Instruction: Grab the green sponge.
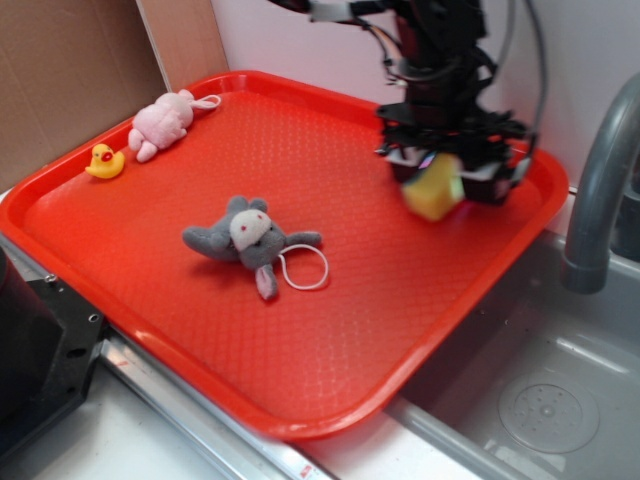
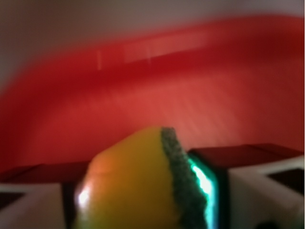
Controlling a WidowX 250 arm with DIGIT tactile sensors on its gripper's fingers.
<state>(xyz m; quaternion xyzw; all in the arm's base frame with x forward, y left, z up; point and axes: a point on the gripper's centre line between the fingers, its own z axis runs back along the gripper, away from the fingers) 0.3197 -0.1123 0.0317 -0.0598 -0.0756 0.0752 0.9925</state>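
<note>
Closest in the wrist view, the green sponge (image 2: 143,186) fills the bottom centre: a rounded block of yellow foam with a thin, dark green scouring layer running down its right face. It sits squeezed between the two fingers (image 2: 259,191) of the end effector (image 2: 147,200), whose pale pads press against it from left and right, so the end effector is clamped on the sponge. Beyond it in this view there is only a motion-blurred sweep of the red tray (image 2: 157,95) and its raised rim, with a pale background along the top.

The exterior view gives the wider scene that the wrist view cannot. There the sponge (image 1: 433,188) appears as a blurred yellow lump under the black end effector (image 1: 450,180), over the far right corner of the tray (image 1: 300,330); whether it touches the tray surface or hangs just above it cannot be told. The green layer is barely readable from this side.

Nearer the middle of the tray lies a grey plush toy (image 1: 250,240) with a white loop of cord. Farther back, by the left rim, are a small yellow duck (image 1: 105,161) and a pink plush toy (image 1: 165,122), well apart from the sponge. The tray rests on the desk (image 1: 120,440), partly overhanging a metal sink (image 1: 540,400), with a grey faucet (image 1: 600,180) at the right.
</note>
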